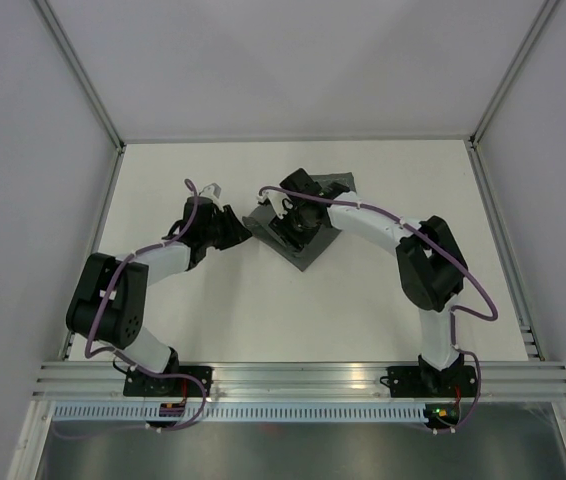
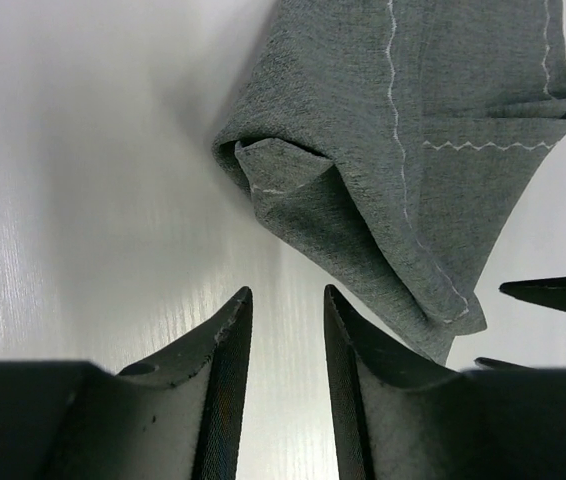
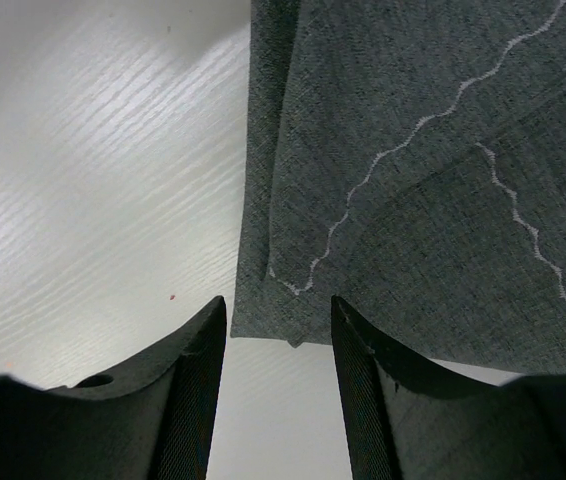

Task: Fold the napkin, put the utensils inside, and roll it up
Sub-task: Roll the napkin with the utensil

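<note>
Grey folded napkin (image 2: 433, 150) lies on the white table (image 2: 83, 150), both arms' jaws parted and empty.

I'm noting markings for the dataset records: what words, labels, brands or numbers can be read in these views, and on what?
None can be read.
The napkin bears only a wavy pale stitched line, no lettering.
A small white tag beside the left arm is too small to read, if it carries text at all.

Napkin (image 1: 306, 258) partly beneath right arm (image 1: 363, 222), cropped in wrist views
</note>
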Robot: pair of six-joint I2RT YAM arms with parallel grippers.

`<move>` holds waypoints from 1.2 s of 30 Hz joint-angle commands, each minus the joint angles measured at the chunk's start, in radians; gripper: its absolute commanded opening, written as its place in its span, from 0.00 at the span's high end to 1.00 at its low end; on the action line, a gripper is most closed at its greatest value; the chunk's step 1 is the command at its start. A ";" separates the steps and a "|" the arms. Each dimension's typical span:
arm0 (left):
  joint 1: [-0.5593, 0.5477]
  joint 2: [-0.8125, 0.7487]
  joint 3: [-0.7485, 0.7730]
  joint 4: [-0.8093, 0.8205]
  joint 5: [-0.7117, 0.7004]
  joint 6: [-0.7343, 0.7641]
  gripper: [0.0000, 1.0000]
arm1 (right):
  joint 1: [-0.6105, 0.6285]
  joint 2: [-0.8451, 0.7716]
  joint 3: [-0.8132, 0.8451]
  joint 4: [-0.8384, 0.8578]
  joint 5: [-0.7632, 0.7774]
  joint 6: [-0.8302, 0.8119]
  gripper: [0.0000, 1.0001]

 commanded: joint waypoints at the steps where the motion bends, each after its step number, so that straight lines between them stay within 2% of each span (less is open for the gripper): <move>1: 0.002 0.036 0.045 0.031 -0.007 -0.050 0.60 | 0.012 -0.014 -0.012 0.036 0.118 0.010 0.48; 7: 0.002 0.082 0.076 0.037 -0.007 -0.058 0.60 | 0.079 -0.111 -0.127 0.066 0.234 -0.013 0.48; 11: 0.002 0.099 0.088 0.043 0.000 -0.061 0.60 | 0.127 -0.149 -0.196 0.066 0.276 -0.009 0.52; 14: 0.002 0.113 0.097 0.048 0.009 -0.062 0.60 | 0.145 -0.160 -0.201 0.062 0.323 0.005 0.54; 18: 0.003 0.131 0.113 0.046 0.016 -0.061 0.60 | 0.158 -0.175 -0.182 0.037 0.290 0.002 0.55; 28: 0.013 0.176 0.159 0.034 0.034 -0.058 0.60 | 0.205 -0.062 -0.129 0.042 0.316 0.002 0.57; 36: 0.022 0.205 0.168 0.041 0.049 -0.061 0.60 | 0.231 0.023 -0.060 0.049 0.403 -0.012 0.57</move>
